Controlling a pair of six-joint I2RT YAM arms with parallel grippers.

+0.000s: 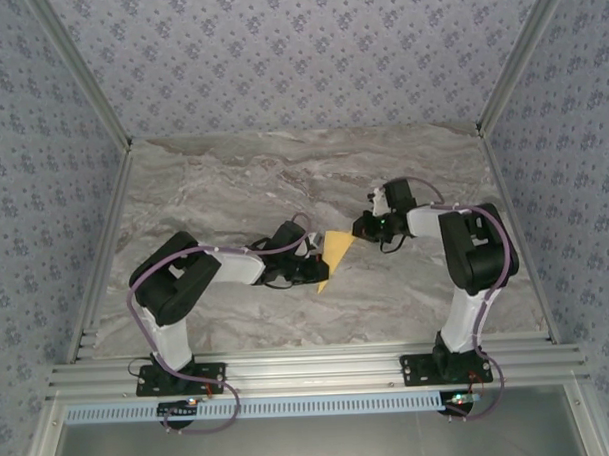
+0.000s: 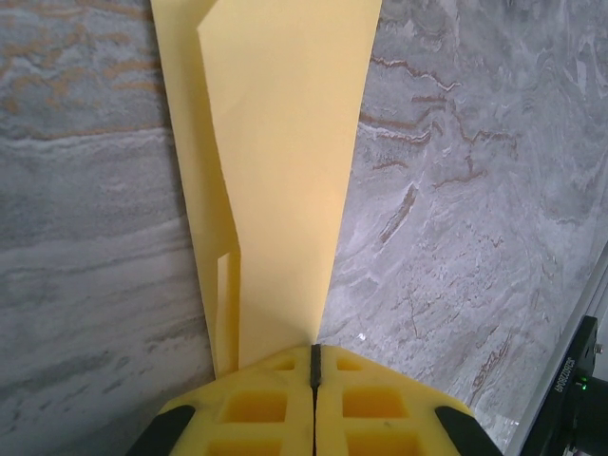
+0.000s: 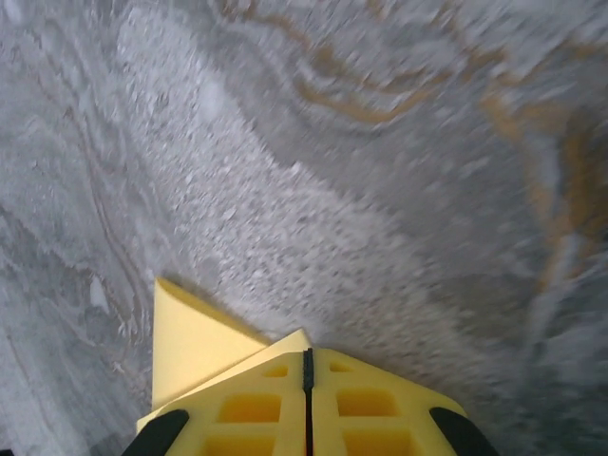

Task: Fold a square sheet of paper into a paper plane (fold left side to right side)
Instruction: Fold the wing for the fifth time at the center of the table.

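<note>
In the middle of the table [image 1: 233, 185], the left gripper [image 2: 313, 353] pinches the half-folded yellow paper [image 2: 275, 142] in closed jaws, and the right gripper [image 3: 306, 356], closed too, sits at its corner; I think the fold needs pressing flat next.

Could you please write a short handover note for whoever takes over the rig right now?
Left gripper: shut on the narrow end of the yellow paper.
Right gripper: shut on its opposite corner.
Paper: held between both grippers, over the middle of the marble table.
Done: several folds are in; layers overlap and the paper tapers toward the left grip.
Left: probably the last folds, then setting it down.
</note>
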